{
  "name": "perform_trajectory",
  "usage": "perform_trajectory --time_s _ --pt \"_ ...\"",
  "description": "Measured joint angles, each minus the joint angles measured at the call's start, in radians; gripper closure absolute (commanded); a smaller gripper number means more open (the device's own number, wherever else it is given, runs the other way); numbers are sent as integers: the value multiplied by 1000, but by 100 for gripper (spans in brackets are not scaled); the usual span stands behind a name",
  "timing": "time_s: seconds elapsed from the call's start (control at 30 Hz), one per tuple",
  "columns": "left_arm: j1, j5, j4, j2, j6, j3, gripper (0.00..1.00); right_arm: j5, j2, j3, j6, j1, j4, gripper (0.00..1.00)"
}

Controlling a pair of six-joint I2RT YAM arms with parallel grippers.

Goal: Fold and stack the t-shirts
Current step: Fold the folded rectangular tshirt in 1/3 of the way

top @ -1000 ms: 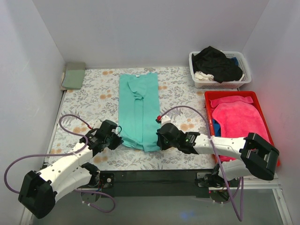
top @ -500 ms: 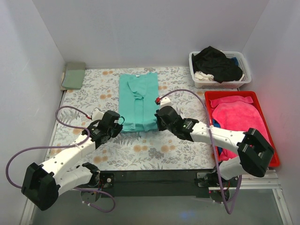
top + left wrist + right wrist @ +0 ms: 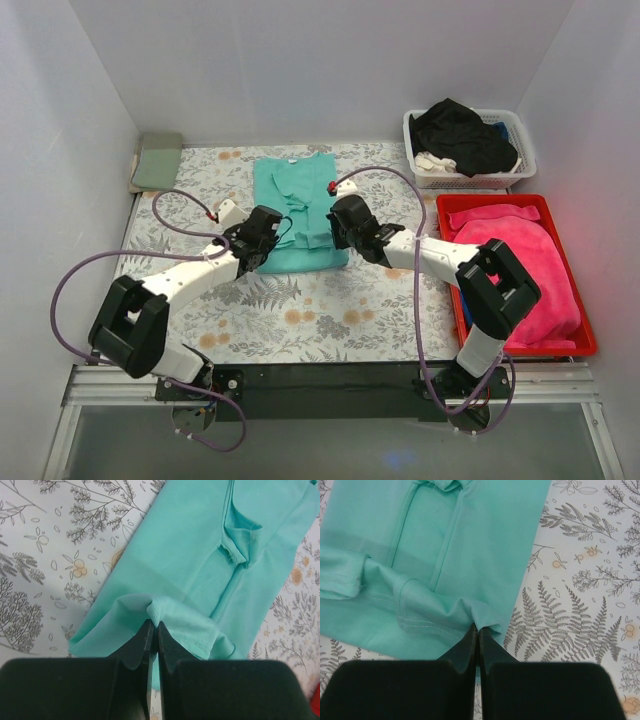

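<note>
3 plain pale walls box in the scene: a back wall (image 3: pixel 320 70), a left wall (image 3: pixel 55 170) and a right wall (image 3: pixel 600 120), all bare and windowless. The counter (image 3: pixel 330 388) shows only as a black strip along its near edge. The rest is hidden under a grey cover (image 3: pixel 320 315) printed with ferns and small orange flowers. Below the edge lies a glossy grey-green floor (image 3: pixel 350 450) with a faint blue glint. The light is soft and even, with weak shadows. The lower right wall carries a red tinge.
</note>
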State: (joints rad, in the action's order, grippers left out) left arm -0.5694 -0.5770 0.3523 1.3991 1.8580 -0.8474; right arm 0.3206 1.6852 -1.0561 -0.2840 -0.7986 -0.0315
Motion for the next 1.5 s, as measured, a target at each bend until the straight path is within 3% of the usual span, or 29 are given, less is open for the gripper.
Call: perform_trajectory --time_s 0.47,0.77,0.9,1.0,1.27,1.5 --pt "114 -33 -114 284 -114 -150 100 -87 201 -199 40 88 -28 99" --pt "196 76 -193 423 -241 -267 100 -119 282 -267 50 129 -30 98" --pt "214 131 -199 464 -294 -315 78 -121 316 -309 51 146 -21 61" --pt "222 157 -209 479 -325 -356 67 -122 342 -365 66 163 -13 52" --pt "228 177 -272 423 -392 -401 61 -122 334 -477 93 196 9 49" --pt "228 232 -286 251 -388 -230 62 -151 209 -285 86 157 15 52"
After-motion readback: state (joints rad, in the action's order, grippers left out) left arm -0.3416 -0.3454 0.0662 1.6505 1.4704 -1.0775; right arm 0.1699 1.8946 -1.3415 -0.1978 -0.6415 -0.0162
